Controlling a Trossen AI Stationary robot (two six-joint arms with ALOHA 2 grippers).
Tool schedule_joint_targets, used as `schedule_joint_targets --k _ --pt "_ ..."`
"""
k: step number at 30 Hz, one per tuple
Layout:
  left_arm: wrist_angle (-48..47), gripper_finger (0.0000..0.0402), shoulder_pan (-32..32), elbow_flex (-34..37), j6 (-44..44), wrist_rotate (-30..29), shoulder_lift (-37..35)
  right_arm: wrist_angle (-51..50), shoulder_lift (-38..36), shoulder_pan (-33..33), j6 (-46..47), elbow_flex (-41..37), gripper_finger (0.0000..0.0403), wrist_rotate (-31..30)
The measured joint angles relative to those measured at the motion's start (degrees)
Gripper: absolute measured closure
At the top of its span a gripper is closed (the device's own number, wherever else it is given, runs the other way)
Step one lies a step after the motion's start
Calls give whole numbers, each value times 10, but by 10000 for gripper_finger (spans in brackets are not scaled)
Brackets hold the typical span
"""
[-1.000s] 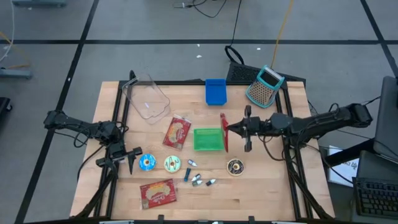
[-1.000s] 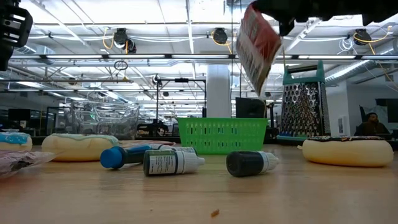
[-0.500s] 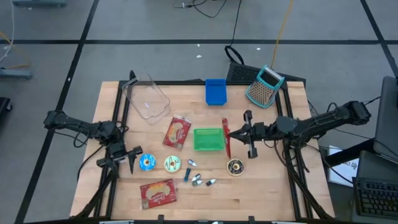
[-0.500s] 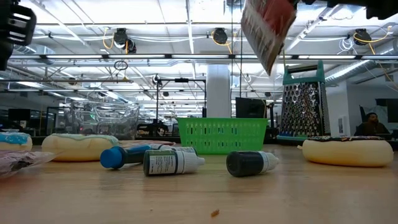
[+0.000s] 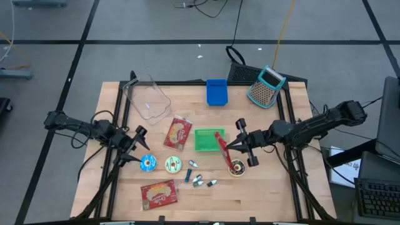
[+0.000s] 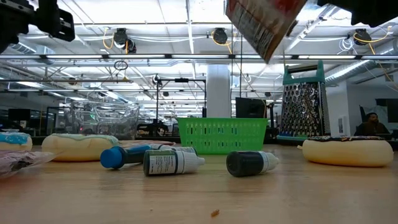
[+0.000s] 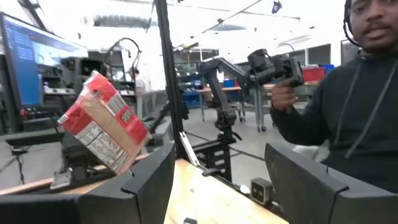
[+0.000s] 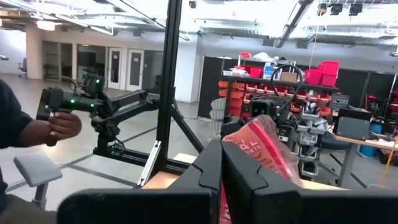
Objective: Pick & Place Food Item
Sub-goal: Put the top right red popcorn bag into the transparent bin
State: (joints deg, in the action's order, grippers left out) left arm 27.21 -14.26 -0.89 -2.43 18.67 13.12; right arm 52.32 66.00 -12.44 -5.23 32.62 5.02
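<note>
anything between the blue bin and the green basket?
Nothing: in the high view, bare wood separates the blue plastic bin and green mesh basket.

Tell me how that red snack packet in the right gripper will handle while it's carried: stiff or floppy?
Probably floppy: the red snack packet hangs tilted from the shut right gripper, pinched at one edge. Likely light, since that edge pinch alone keeps it up over the green basket. Its crinkled film looks slick in the right wrist view, so it may swing or slip.

two skinny matte-black jointed arms, black cables looping off both, left gripper (image 5: 132, 149) with chunky dark angular fingers, right gripper (image 5: 240, 145) same blocky black build
</note>
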Motion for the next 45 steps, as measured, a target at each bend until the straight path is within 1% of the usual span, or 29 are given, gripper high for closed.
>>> schedule_joint_targets --k 6,11,13,14,16,18,21,22,23,24,27,29,34,39,45 --pt "1 149 0 0 19 -2 0 12 5 1 0 0 403 0" --pt "0 149 0 0 46 -2 0 30 4 1 0 0 403 57" --pt "14 149 0 0 51 -12 0 31 4 0 0 0 403 62" --pt "25 149 0 0 51 -28 0 31 5 1 1 0 403 62" --pt "38 149 0 0 52 -86 0 31 5 1 3 0 403 73" --pt "45 149 0 0 52 -162 0 32 5 1 5 0 403 84" --pt "46 149 0 0 69 -307 4 32 5 1 6 0 403 87" --pt "46 149 1 -1 81 -344 8 32 5 1 6 0 403 87" --pt "46 149 1 -4 90 -368 15 32 5 1 6 0 403 87" --pt "46 149 2 -10 91 -372 24 31 5 1 6 0 403 87" --pt "43 149 8 -39 95 -336 66 23 5 1 1 0 403 87" --pt "25 149 15 -71 99 -311 110 18 5 1 0 0 403 87" --pt "-83 149 41 -166 62 -256 238 13 5 1 0 0 403 88" --pt "-87 149 66 -249 -2 -148 357 14 19 -10 0 0 403 88" --pt "-91 149 90 -349 -49 -47 485 57 66 -16 26 0 403 88"
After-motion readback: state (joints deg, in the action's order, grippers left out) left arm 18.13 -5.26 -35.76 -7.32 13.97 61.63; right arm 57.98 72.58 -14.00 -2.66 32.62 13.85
